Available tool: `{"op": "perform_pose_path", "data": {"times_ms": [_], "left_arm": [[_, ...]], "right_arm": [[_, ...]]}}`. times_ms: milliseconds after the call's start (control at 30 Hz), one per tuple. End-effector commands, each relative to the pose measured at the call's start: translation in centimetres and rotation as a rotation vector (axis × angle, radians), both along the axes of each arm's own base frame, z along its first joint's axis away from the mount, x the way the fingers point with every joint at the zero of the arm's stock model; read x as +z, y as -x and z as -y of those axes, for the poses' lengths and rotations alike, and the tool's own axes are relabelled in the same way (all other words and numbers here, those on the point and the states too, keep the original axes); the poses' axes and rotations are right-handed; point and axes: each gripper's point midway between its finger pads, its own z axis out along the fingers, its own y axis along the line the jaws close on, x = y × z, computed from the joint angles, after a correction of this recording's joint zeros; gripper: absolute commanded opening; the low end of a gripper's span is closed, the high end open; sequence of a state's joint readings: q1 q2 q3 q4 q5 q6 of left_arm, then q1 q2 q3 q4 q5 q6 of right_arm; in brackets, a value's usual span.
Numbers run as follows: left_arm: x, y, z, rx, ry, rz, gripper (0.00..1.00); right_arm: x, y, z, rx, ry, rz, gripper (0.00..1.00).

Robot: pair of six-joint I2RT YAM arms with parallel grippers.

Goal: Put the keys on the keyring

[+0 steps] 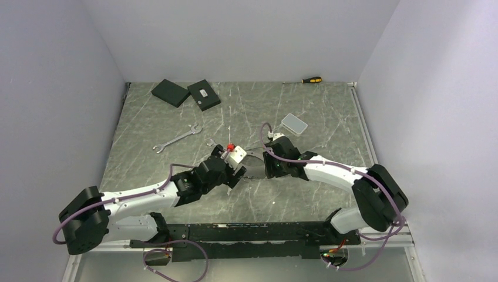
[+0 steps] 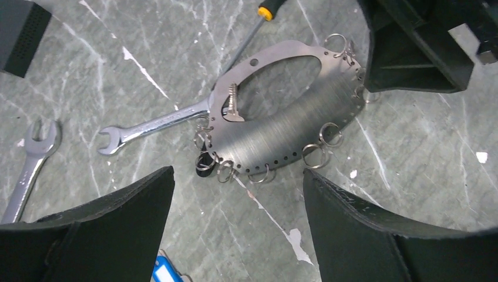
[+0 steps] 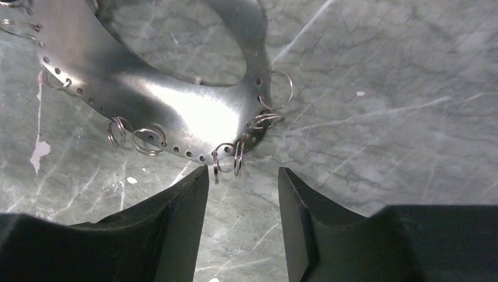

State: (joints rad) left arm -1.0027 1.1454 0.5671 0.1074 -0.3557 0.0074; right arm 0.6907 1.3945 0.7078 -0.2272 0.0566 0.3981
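On the desk (image 1: 329, 117) the keyring (image 2: 282, 132) lies flat between the arms. Here it is a brushed oval plate with a big cutout, and its long axis runs lower left to upper right in the left wrist view. The nearer spanner has one end at the plate's left edge and its open jaw pointing away leftward. The other spanner (image 2: 26, 170) lies apart, further left. The left pincer (image 2: 238, 173) hovers wide and empty. The right pincer (image 3: 244, 171) is narrower, also empty, facing the split rings (image 3: 226, 155) on the rim. Best, I judge, to pin the plate with one arm and grip the blue-tagged key, bringing it to one ring.
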Motion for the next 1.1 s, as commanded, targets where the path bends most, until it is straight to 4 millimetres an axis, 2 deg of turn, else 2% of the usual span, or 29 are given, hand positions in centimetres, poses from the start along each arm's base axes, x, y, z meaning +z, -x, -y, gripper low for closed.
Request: {"op": "perform_pose_path", "data": {"times_ms": [0, 167, 233, 467, 600, 867, 1067], "left_arm": [[0.5, 0.6, 1.9, -0.057, 0.054, -0.049, 0.84], [0.7, 0.7, 3.0, -0.071, 0.115, -0.065, 0.82], [0.7, 0.7, 3.2, -0.078, 0.116, -0.069, 0.82], [0.4, 0.5, 3.4, -0.075, 0.102, -0.073, 0.82], [0.3, 0.5, 3.7, -0.079, 0.108, -0.080, 0.82], [0.3, 0.4, 3.7, -0.074, 0.105, -0.080, 0.82], [0.4, 0.5, 3.6, -0.074, 0.108, -0.081, 0.81]], "right_arm": [[0.5, -0.4, -1.5, 0.005, -0.077, -0.001, 0.49], [-0.2, -0.7, -1.3, 0.011, -0.049, -0.001, 0.37], [-0.4, -0.7, -1.1, 0.011, -0.041, -0.001, 0.35], [-0.9, -0.2, -0.6, 0.015, -0.034, -0.002, 0.33], [-0.3, -0.4, -0.5, 0.007, -0.046, 0.024, 0.32], [2.1, -1.1, 0.4, -0.045, -0.091, 0.095, 0.46], [0.8, -0.9, 0.4, -0.060, -0.139, 0.040, 0.38]]}}
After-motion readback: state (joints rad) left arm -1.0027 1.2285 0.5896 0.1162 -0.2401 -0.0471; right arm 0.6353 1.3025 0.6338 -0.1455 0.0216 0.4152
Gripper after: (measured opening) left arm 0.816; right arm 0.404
